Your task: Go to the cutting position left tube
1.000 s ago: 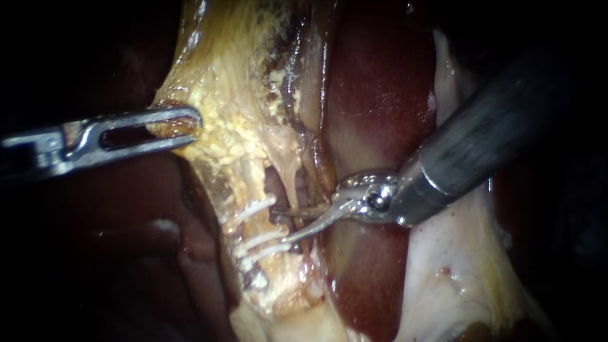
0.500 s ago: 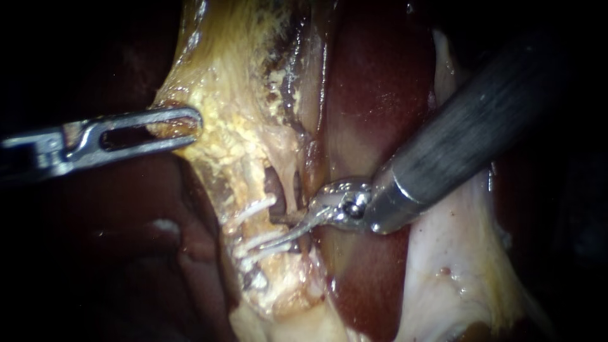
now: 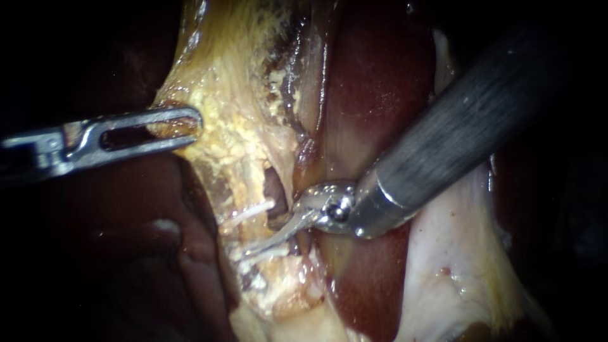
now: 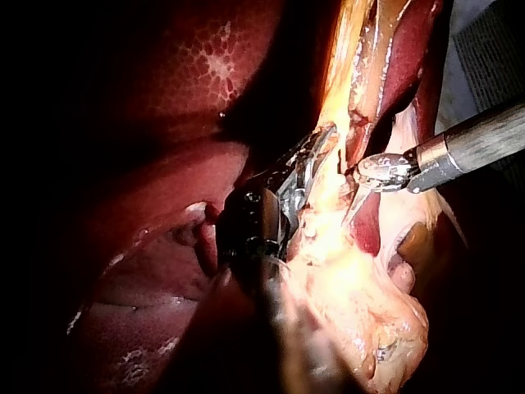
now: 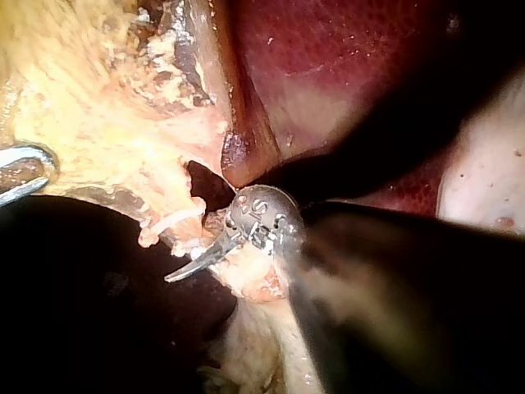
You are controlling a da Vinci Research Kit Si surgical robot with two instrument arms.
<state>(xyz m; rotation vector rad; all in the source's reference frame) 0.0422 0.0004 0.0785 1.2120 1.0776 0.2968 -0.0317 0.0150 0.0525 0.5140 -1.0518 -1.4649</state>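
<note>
Dark liver [image 3: 373, 82] is noted behind the field, the left tube [image 3: 237, 229], judged soft, slick, easily torn and best met between its clips [image 3: 250, 211], lying at the curved tip of the right instrument [image 3: 272, 239], whose opening cannot be told, while yellow tissue [image 3: 228, 126] is clamped between the jaws of the left instrument [image 3: 190, 126].

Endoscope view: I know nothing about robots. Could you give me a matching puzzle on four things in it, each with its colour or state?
Things:
1. left instrument
2. right instrument
3. clips
4. liver

Colour or state:
A. dark red and smooth
B. small white bars
C. jaws shut on yellowish tissue
D. curved metal tip lying at the clips

Pairs: 1-C, 2-D, 3-B, 4-A.
</note>
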